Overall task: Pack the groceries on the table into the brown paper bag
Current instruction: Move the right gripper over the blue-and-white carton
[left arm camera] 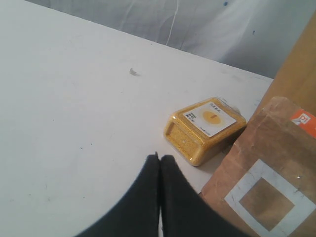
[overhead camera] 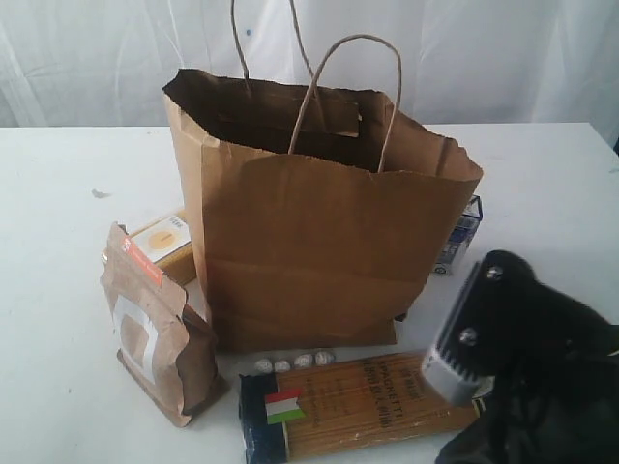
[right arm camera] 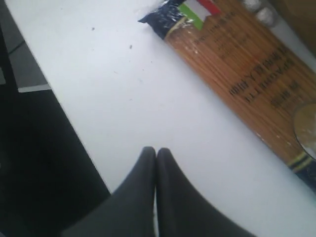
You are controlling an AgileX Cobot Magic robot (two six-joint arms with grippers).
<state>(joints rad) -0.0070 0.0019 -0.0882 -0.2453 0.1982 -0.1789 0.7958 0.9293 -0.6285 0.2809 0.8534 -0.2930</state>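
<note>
Both grippers are pressed together and empty. Your left gripper (left arm camera: 159, 158) hangs near the yellow box-shaped pack (left arm camera: 205, 129), and your right gripper (right arm camera: 156, 149) is beside the spaghetti packet (right arm camera: 237, 74). That packet lies flat on the table (overhead camera: 58, 290), just near of the brown paper bag (overhead camera: 319, 251), which stands upright mid-table. If you grip the packet at one end, it could sag, snag the bag's jagged rim and topple it onto the kraft pouch (overhead camera: 155, 329) at its left.

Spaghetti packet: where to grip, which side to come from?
The spaghetti packet lies flat on the table, long and thin. Pinch it mid-length across the narrow width, straight down from above; an end grip would probably let it sag. The right hand, shut now, is nearest.
</note>
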